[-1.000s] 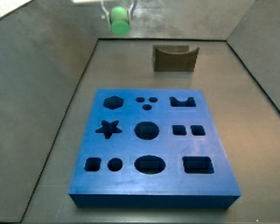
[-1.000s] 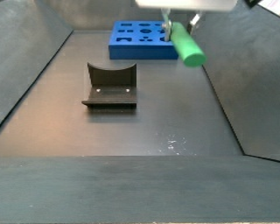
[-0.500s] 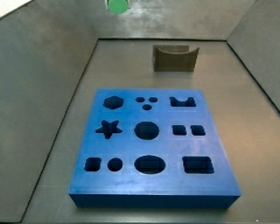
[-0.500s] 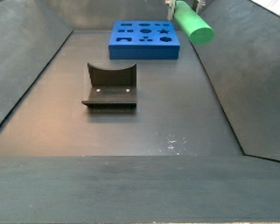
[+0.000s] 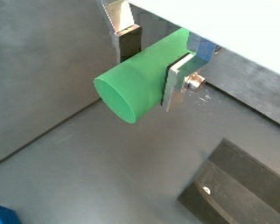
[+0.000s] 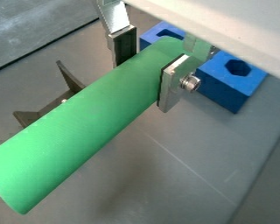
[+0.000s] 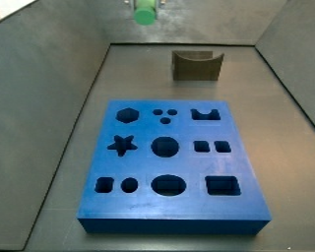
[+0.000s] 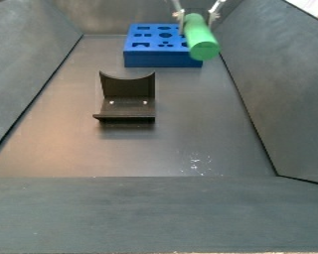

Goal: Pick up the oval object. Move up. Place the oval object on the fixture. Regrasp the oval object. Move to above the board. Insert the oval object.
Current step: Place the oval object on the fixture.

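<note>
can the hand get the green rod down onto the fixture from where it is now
Probably yes. The hand is shut on the green rod, held high in the air, and the fixture stands alone on the floor with its notch uncovered and nothing near it.

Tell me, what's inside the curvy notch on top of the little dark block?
Nothing. The fixture's notch is bare in both side views. The oval object hangs high above the floor, clamped in the claw. The fixture's underside is hidden.
</note>
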{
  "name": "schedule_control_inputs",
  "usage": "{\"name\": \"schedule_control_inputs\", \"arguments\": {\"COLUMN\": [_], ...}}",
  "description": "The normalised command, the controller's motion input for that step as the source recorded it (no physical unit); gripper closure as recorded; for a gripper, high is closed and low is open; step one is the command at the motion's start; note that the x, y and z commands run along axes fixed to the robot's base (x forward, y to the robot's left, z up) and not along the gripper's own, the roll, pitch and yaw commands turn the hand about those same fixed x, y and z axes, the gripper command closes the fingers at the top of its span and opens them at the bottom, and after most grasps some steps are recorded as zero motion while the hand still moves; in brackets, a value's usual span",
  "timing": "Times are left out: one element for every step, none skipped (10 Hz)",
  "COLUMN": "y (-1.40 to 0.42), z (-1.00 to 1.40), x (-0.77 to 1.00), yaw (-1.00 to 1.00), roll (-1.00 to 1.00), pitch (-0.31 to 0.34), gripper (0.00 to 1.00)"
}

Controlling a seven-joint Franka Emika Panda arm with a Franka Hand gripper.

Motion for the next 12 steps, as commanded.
{"name": "schedule_control_inputs", "arguments": {"y": [0.07,0.07,0.06,0.06,0.05,0.05,0.04,0.04,0.03,-0.19,-0.19,-0.09], "z": [-0.1,-0.08,-0.07,-0.06,-0.04,-0.03,-0.02,-0.02,-0.01,0.47,0.48,0.33], "x": [1.0,1.0,1.0,1.0,1.0,1.0,1.0,0.98,0.9,1.0,0.96,0.83], "yaw": [-0.03,-0.02,-0.02,-0.02,-0.02,-0.02,-0.02,-0.02,-0.02,0.02,0.01,0.01], "roll": [0.06,0.05,0.04,0.03,0.03,0.02,0.01,0.01,0.0,-1.0,-1.0,-1.0], "pitch": [0.16,0.155,0.156,0.158,0.163,0.166,0.161,0.156,0.158,0.009,0.013,0.025], "gripper": [1.0,1.0,1.0,1.0,1.0,1.0,1.0,1.0,1.0,1.0,1.0,1.0]}}
